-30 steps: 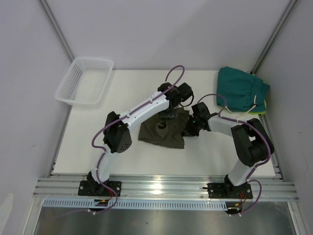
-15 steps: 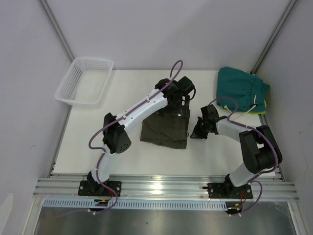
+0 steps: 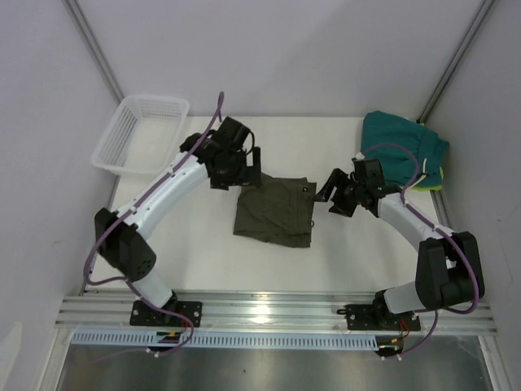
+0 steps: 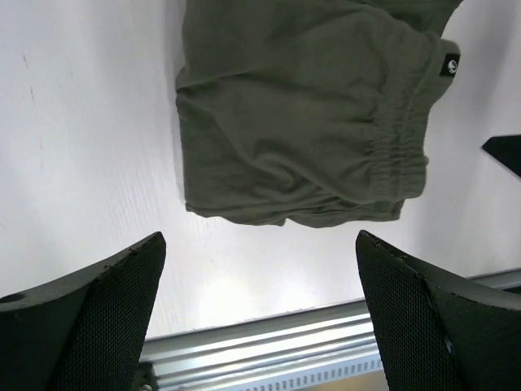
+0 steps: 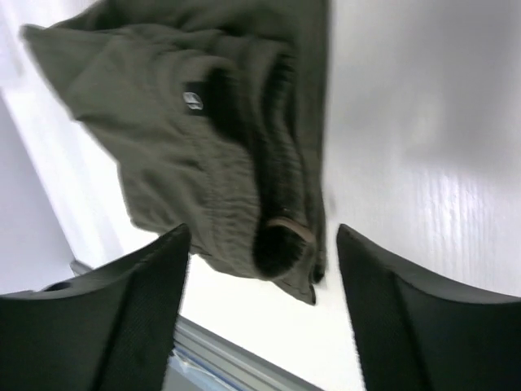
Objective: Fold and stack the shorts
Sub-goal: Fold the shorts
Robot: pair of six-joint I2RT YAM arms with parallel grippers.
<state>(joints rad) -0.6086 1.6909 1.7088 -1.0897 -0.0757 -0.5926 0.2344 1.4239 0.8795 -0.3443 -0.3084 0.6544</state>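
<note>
My worktop (image 3: 203, 261) is a white flat board, and a metal rail (image 3: 277, 309) runs along its near edge. About in the middle lie the olive-green shorts (image 3: 275, 212), folded into a flat, nearly square packet. Their gathered waistband (image 4: 399, 138) is on the right side and carries a small dark label (image 4: 448, 64). In the far right corner lies the teal pair (image 3: 399, 147), also folded, with its white drawstring (image 3: 429, 167) showing. A thin yellow-green edge (image 3: 438, 183) shows beneath it, and I cannot tell what it is. At the far left corner stands a white plastic basket (image 3: 112, 134), which reaches partly beyond the left edge.
</note>
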